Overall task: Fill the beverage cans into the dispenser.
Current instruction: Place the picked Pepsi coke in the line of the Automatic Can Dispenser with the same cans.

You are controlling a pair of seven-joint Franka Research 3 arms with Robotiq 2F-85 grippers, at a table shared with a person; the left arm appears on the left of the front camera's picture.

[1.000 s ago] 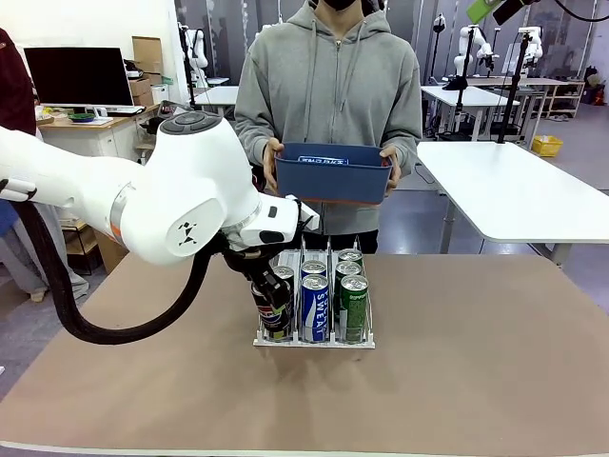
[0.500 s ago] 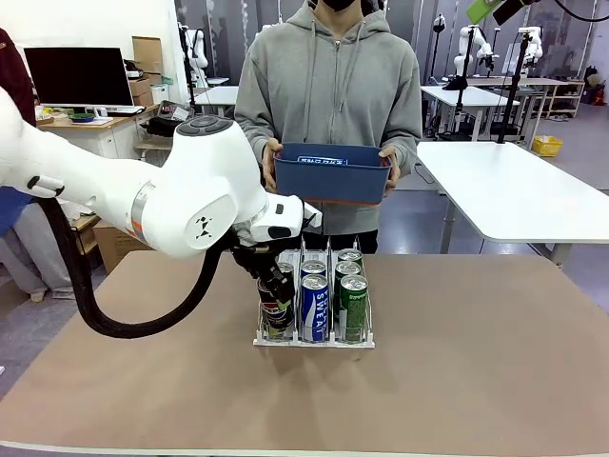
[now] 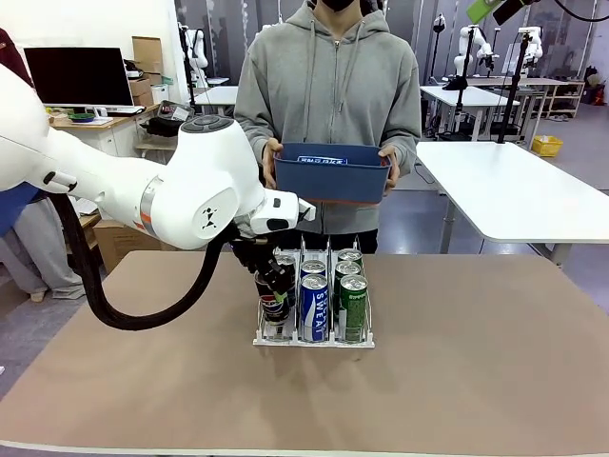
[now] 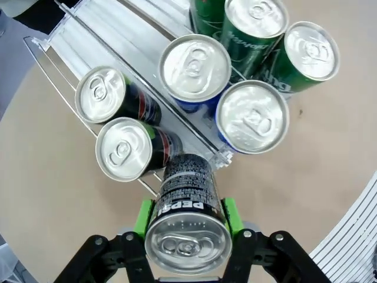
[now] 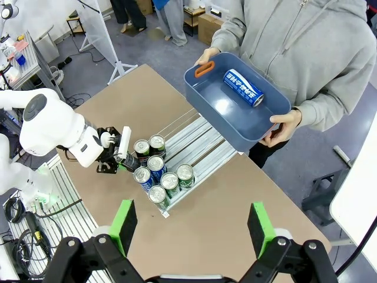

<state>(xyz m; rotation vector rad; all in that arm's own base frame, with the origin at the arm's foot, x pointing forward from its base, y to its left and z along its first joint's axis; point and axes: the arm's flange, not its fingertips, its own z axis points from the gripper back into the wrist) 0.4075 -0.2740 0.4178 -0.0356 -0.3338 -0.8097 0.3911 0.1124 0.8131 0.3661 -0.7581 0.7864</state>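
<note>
Black can (image 4: 184,191) clamped in left end effector (image 4: 187,216) (dispenser (image 4: 126,26) just beyond).

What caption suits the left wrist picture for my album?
Left claw holds a black Pepsi can at the end of the dispenser, beside black cans, blue cans and green cans.

Midway on the table (image 3: 476,381) stands the clear plastic three-lane dispenser (image 3: 314,343): black aluminium cans (image 4: 123,148) left, blue cans (image 3: 314,305) middle, green cans (image 3: 353,305) right. The left gripper's (image 4: 187,215) black Pepsi can (image 4: 186,197) is at the left lane's front. Behind, a blue-and-white can (image 5: 242,87) lies in the blue rectangular plastic bin (image 3: 333,186).
</note>
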